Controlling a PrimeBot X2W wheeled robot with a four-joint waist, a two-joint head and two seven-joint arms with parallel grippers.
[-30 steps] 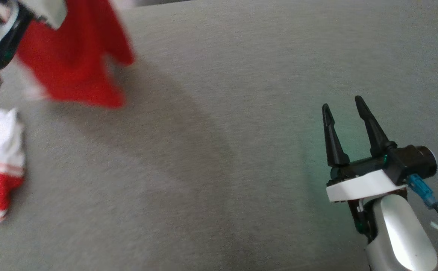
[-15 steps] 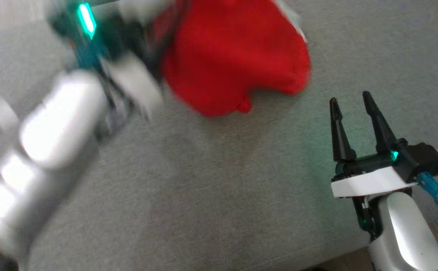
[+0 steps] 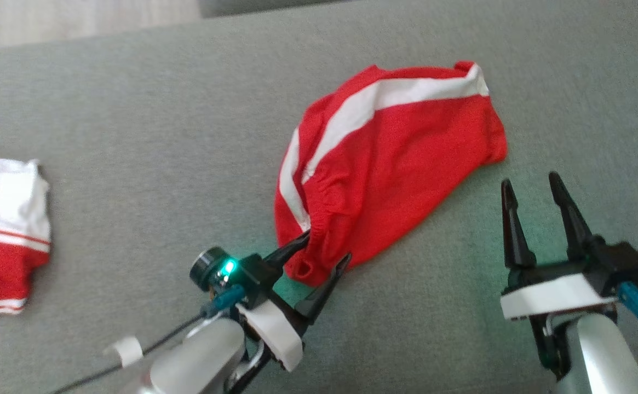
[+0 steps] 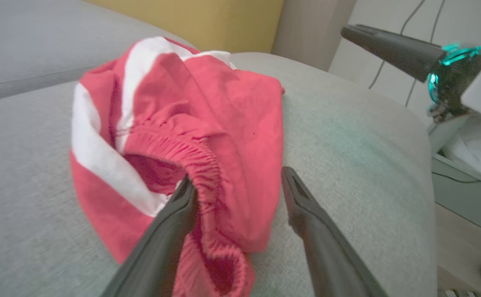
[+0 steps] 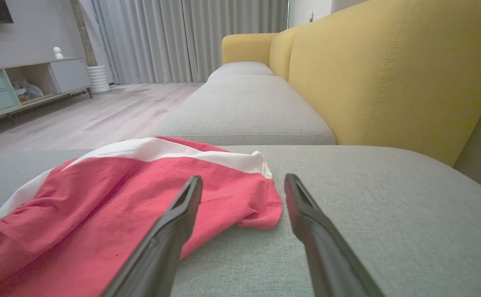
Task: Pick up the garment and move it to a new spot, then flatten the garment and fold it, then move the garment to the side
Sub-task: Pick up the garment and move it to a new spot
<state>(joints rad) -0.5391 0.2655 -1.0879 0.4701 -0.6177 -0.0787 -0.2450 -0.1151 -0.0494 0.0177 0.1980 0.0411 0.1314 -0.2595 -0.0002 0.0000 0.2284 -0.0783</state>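
- At the centre of the head view, a red garment (image 3: 395, 158) with white stripes lies bunched on the grey cushion (image 3: 132, 164), reaching from the middle toward the upper right.
- The left gripper (image 3: 327, 245) sits at lower centre with its jaws open, clamping nothing. Its 2 fingers straddle the garment's lower tip.
- In the left wrist view, the garment (image 4: 223, 107) lies in the middle of the frame. Its gathered waistband (image 4: 190, 152) curls down between the fingers of the left gripper (image 4: 238, 177). The finger on the frame's left touches the fabric, and the other stands just beside the cloth's edge.
- The right gripper (image 3: 531, 180) is at the lower right of the head view, jaws open and empty, fingers pointing up the frame. It is near the garment's right edge but apart from it.
- In the right wrist view, the garment (image 5: 120, 198) spreads over the lower left. One corner of it ends between the fingers of the right gripper (image 5: 243, 179).
- A yellow backrest (image 5: 389, 74) rises at the upper right of that view.
- Another red-and-white cloth (image 3: 1, 241) lies at the left edge of the head view, well apart from the garment.
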